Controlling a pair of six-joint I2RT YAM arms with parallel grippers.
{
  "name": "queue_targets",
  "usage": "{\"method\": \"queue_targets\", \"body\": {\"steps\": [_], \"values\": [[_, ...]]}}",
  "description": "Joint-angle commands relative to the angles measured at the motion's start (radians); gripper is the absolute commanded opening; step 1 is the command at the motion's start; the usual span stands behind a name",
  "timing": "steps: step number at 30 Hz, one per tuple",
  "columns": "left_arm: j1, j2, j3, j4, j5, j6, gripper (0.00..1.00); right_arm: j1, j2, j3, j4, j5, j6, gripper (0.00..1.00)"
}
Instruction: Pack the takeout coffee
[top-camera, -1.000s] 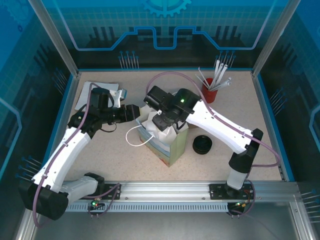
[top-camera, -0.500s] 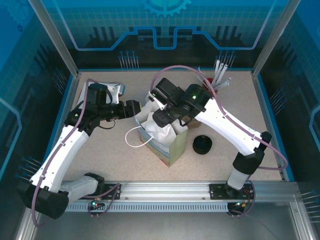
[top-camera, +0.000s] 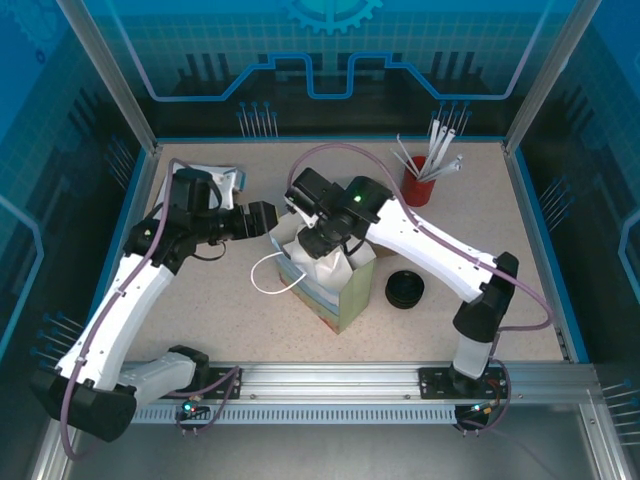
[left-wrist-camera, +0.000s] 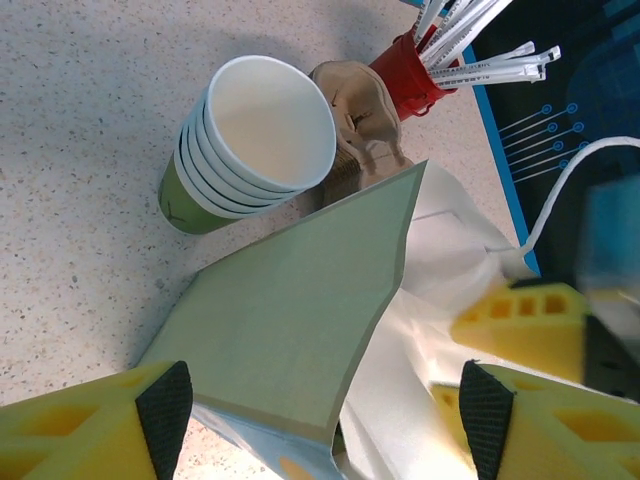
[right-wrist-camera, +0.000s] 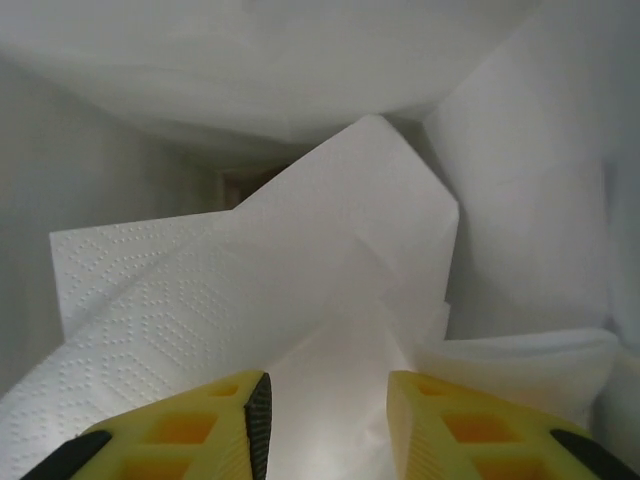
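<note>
Right arm has swung back over the bag (top-camera: 345, 295) since half a second ago, uncovering the red cup (top-camera: 417, 187) of straws, and the left jaws have widened. Count: one bag, standing mid-bench (top-camera: 250, 330). On the left gripper (left-wrist-camera: 325, 400) the jaws are wide open, straddling the bag's side wall without pinching it. Down in the bag mouth, the right gripper (right-wrist-camera: 328, 400) has its jaws a narrow gap apart with white napkins (right-wrist-camera: 250, 290) between them; whether it grips them I cannot tell. One nested stack of green cups (left-wrist-camera: 260, 130), about five rims, top cup empty, stands on the bag's far side, just beside one brown carrier (left-wrist-camera: 365, 105). One low stack of black lids (top-camera: 405, 289) sits right of the bag, number unclear. Straws overlap too much to count.
</note>
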Motion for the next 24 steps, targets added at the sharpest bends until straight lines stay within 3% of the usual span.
{"method": "queue_targets", "body": {"steps": [1, 11, 20, 24], "values": [[-0.007, -0.039, 0.033, -0.034, -0.029, 0.033, 0.75, -0.032, 0.050, -0.024, 0.022, 0.056, -0.013, 0.38], [-0.006, -0.067, 0.054, -0.063, -0.064, 0.054, 0.77, -0.041, 0.109, -0.043, 0.020, 0.019, -0.014, 0.38], [-0.006, -0.076, 0.061, -0.057, -0.091, 0.053, 0.81, -0.040, -0.002, 0.038, -0.025, -0.019, -0.013, 0.40], [-0.006, -0.099, 0.057, -0.050, -0.142, 0.045, 0.87, -0.043, -0.100, 0.022, -0.032, -0.029, -0.008, 0.42]]}}
